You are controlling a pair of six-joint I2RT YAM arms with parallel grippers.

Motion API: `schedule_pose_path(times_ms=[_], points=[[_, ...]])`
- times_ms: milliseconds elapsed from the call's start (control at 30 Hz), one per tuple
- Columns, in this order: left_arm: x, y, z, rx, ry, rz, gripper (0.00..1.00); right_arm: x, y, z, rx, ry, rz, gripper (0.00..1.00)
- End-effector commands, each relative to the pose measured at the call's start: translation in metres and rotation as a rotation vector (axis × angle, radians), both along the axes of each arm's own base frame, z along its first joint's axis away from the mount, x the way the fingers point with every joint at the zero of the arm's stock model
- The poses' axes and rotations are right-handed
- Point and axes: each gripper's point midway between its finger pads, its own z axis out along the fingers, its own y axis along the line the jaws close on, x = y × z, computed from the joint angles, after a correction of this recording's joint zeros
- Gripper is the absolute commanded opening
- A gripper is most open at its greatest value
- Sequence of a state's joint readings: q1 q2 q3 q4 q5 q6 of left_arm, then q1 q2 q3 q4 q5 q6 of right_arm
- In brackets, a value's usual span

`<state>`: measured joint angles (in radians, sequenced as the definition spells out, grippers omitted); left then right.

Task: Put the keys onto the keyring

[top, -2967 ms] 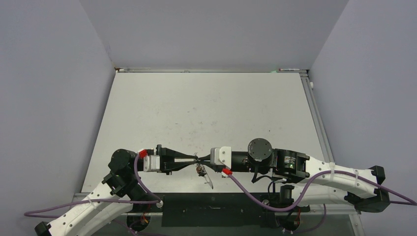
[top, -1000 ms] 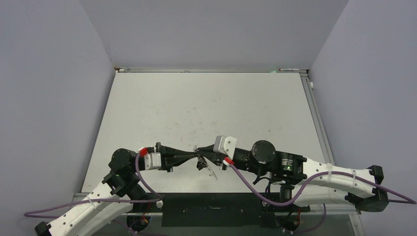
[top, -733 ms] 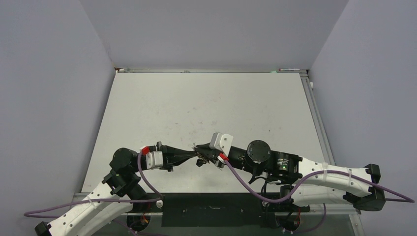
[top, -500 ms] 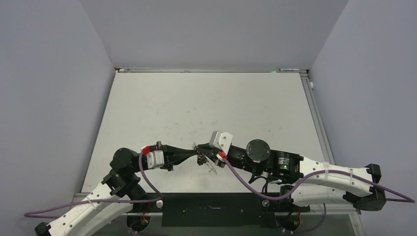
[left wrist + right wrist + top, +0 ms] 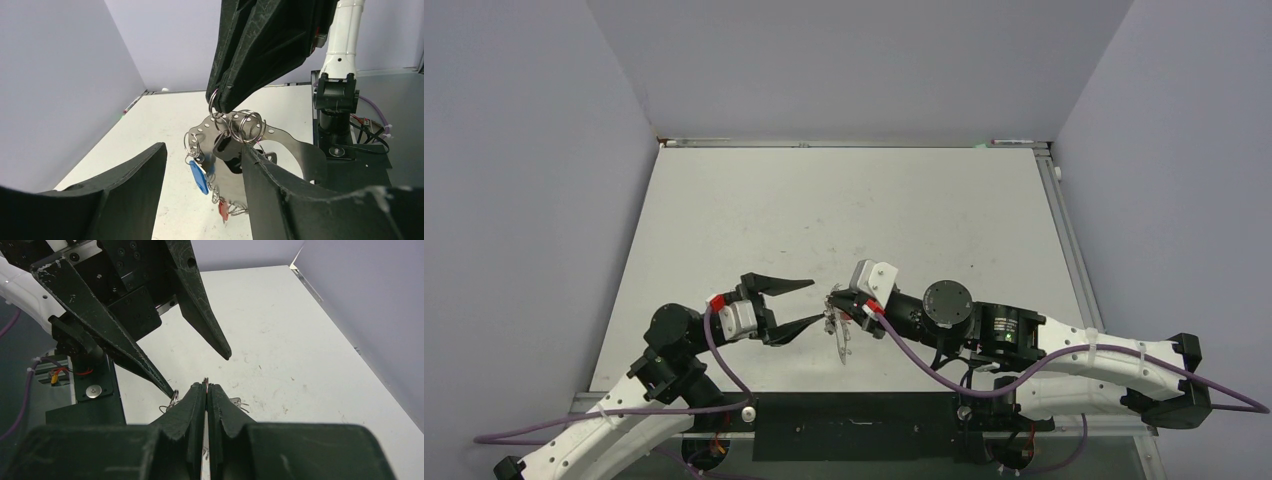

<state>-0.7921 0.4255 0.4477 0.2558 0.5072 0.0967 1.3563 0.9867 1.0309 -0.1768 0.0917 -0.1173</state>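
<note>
Table [image 5: 854, 210]: white top, scuffed with faint dark marks (densest near the middle).
Walls [image 5: 854, 60]: plain lavender-grey, on three sides.
Edge rail [image 5: 1070, 250]: silvery, along the table's right side.

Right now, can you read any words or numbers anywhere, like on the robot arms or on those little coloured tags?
No text in these pictures can be read.
Pale print on a dark label on the right arm: too small to read.
Blue tag on the keyring: no writing shows.
Red tag: no writing shows either.
</note>
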Motion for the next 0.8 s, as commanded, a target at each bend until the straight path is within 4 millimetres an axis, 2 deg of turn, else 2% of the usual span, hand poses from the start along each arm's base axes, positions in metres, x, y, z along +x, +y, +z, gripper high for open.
schedule_pose_path(times_ms=[0, 233, 333, 500, 767], points=[[0.007, 0.006, 0.019, -0.043, 0.0, 0.052, 0.52, 0.004, -0.001, 0.044, 0.133, -0.027, -0.024, 0.05], [0.003, -0.004, 0.007, -0.004, 0.023, -0.01, 0.49, -0.001, -0.003, 0.057, 0.161, -0.061, 0.007, 0.05], [0.008, -0.007, 0.003, 0.014, 0.044, -0.002, 0.47, -0.005, -0.004, 0.061, 0.167, -0.069, 0.03, 0.05], [0.009, -0.007, 0.005, 0.003, 0.047, 0.005, 0.43, -0.009, -0.007, 0.064, 0.182, -0.078, 0.05, 0.05], [-0.009, -0.017, 0.0, 0.016, 0.068, -0.125, 0.43, -0.008, -0.005, 0.065, 0.193, -0.083, 0.05, 0.05]])
